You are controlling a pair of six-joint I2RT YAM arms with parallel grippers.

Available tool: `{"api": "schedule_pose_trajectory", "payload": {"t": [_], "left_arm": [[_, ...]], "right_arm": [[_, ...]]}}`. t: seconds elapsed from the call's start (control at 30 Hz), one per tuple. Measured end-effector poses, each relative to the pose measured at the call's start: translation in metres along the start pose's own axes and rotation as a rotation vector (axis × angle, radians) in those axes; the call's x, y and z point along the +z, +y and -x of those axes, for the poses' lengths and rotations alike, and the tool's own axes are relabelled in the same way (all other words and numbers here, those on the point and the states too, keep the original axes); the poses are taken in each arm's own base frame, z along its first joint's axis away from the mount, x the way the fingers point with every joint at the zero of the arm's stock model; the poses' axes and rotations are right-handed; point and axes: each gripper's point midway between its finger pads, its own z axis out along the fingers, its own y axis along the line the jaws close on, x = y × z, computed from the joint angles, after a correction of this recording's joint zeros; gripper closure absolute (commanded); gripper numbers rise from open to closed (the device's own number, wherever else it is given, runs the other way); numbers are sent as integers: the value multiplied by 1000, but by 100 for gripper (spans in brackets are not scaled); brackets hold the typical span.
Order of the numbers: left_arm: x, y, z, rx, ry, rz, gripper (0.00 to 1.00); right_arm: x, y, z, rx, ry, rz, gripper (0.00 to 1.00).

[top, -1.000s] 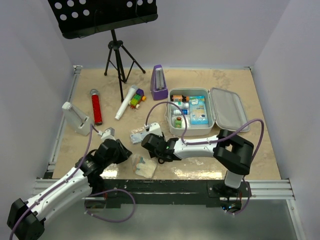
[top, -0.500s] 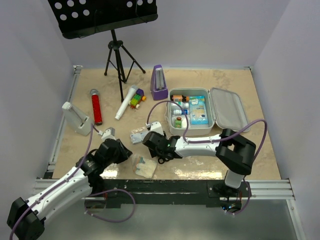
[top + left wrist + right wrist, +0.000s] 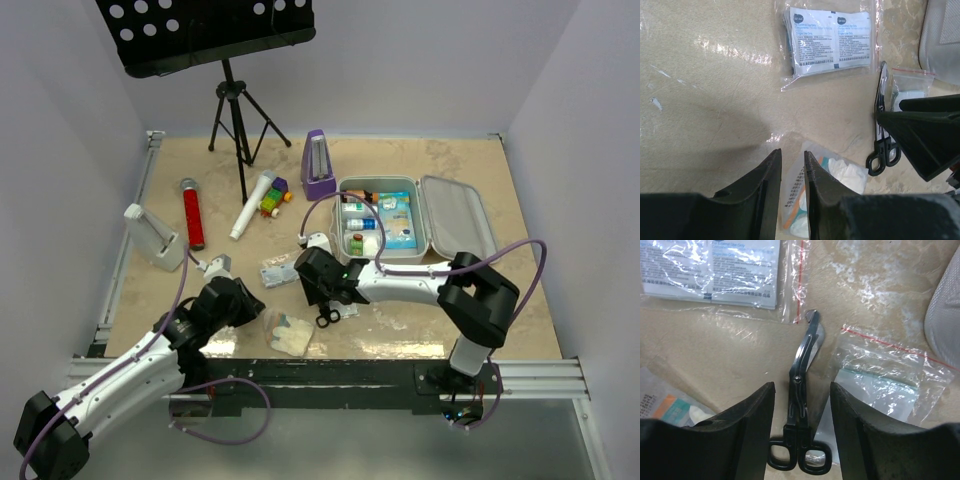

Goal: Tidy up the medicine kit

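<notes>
Kit [image 3: 456, 218] sits open at centre-right of the desk [image 3: 450, 160], just right of the purple metronome [image 3: 318, 165]. Its lid lies flat to the right. The base is packed: small bottles on the left, a blue box on the right.

Right tool [image 3: 801, 390]: open, low over the desk just left of the kit's near-left corner. It straddles the scissors [image 3: 799, 410], one finger on each side with a gap showing on both, so no grip. The scissors lie flat with the black handles toward the wrist and the blades pointing away. A small zip bag [image 3: 880, 385] with a red seal line lies just right of the scissors and partly under them. A clear bag of white sachets [image 3: 715, 270] lies beyond the blade tip, up-left in the wrist view. The grey curve at the right edge of that view looks like the kit wall.

Left tool [image 3: 791, 157]: all but closed, only a thin slit between the fingers, gripping nothing. It hangs over the near-left part of the desk, above the edge of a wrapped dressing packet [image 3: 832, 180] printed in orange and teal. I can't tell whether it touches the packet.

Far-left side of the desk:
- music stand [image 3: 232, 100]
- red tube [image 3: 192, 215]
- white tube [image 3: 250, 205], with a small coloured toy [image 3: 272, 200] just beside it
- white holder [image 3: 152, 238] by the left rail
</notes>
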Motion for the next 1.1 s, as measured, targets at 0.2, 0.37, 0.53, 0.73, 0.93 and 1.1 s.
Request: {"api": "schedule_pose_trajectory", "payload": {"t": [0.2,0.37,0.53,0.73,0.93,1.1], "left_arm": [[1,-2,1,-1,-4,-7,71],[1,-3,2,-2,-7,-10,71],[3,-1,0,-2,-5,-8,71],[4,1,-3,0,5,-5,71],[5,0,-3,-1,3,-9,71],[6,3,-5,1,9,-2,71]], "right_arm": [[3,-6,2,-14,34,32,50],[1,-1,2,-44,51,71,51],[-3,8,7,-61,52,111,53],[3,10,5,-82,79,115,55],[12,-3,0,-93,124,87,56],[11,-3,6,-103,126,94,56]]}}
